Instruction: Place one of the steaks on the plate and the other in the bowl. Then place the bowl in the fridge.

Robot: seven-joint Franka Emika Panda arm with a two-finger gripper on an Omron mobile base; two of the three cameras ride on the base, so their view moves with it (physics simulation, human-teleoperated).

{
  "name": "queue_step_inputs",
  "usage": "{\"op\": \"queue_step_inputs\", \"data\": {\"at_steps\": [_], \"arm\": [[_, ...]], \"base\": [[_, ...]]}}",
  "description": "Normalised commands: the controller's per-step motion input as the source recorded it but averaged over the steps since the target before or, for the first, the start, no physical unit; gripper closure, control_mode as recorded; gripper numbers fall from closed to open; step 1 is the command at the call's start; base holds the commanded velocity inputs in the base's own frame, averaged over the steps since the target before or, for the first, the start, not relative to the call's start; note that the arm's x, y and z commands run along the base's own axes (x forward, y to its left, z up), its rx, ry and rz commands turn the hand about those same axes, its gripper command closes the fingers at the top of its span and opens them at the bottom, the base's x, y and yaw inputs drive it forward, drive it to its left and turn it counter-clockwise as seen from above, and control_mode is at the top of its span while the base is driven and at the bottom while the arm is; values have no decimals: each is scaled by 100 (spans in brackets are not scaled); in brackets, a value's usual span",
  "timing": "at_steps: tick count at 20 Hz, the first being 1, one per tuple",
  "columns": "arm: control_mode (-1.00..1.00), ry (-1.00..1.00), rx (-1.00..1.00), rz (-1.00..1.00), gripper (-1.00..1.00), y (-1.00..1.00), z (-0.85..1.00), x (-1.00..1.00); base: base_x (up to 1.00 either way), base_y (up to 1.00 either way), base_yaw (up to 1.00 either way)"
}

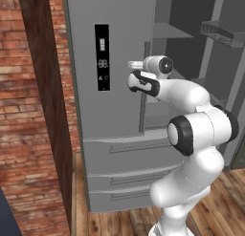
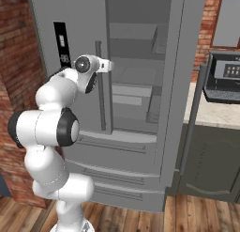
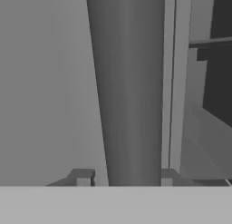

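The fridge (image 1: 86, 106) is tall, grey and metallic, with a black display panel (image 1: 101, 57) on its closed left door. Its right door (image 2: 187, 62) stands swung open, showing grey shelves (image 2: 133, 92) inside. My gripper (image 1: 131, 64) reaches sideways to the long vertical handle (image 1: 142, 87) of the left door. In the hand view that handle (image 3: 133, 91) runs straight up between my two fingertips (image 3: 83, 175), which stand open around it. From the right base the gripper (image 2: 108, 65) sits at the handle's (image 2: 99, 99) upper part. The steaks, the plate and the bowl are out of view.
Fridge drawers (image 1: 129, 154) lie below my arm. A brick wall (image 1: 24, 134) and a dark wooden post (image 1: 48, 87) stand to the left. To the right a pale counter (image 2: 211, 113) carries a dark appliance (image 2: 225, 81) above a dark cabinet (image 2: 211, 160).
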Motion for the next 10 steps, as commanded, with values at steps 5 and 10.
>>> {"op": "queue_step_inputs", "data": {"at_steps": [5,10], "arm": [[-100,29,0,1,100,3,44,-19],[-100,0,2,6,100,29,-1,-89]], "base": [[0,0,0],[0,0,0]]}}
